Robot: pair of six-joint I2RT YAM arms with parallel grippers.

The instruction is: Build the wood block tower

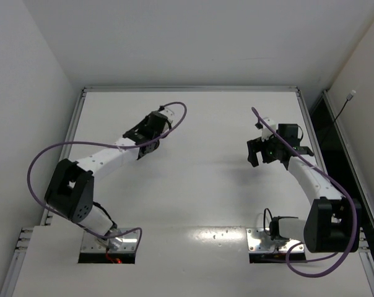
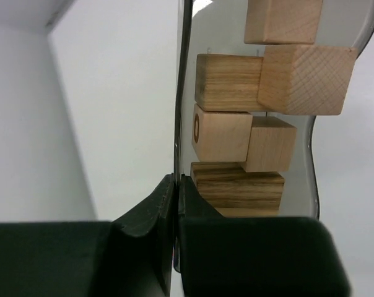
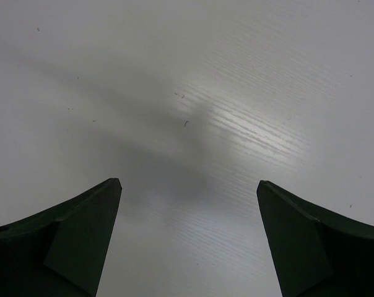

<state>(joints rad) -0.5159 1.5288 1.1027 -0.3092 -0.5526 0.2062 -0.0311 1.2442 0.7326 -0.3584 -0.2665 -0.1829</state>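
Tan wood blocks are all sitting in a greyish see-through tray, about six of them as far as I can count, a couple with darker stripy grain and the rest paler. They're jumbled side by side and touching each other, none of them forming a column. Starting on the left: the left gripper has its two dark fingers pressed together on the thin rim of that tray, so it's pinching the tray edge and not any block. From the left wrist camera the rim runs straight up from between the fingertips. The blocks lie just to the right of that line, inside the tray, and the nearest stripy one is right up against the right-hand finger. I can't tell if the tray is flat on the table or tipped up. In the overhead view the left arm reaches out toward the middle-left of the table, and the tray and blocks are hidden under it. Over on the right, the right gripper has its fingers spread wide over bare white tabletop, nothing between them, well apart from the blocks.
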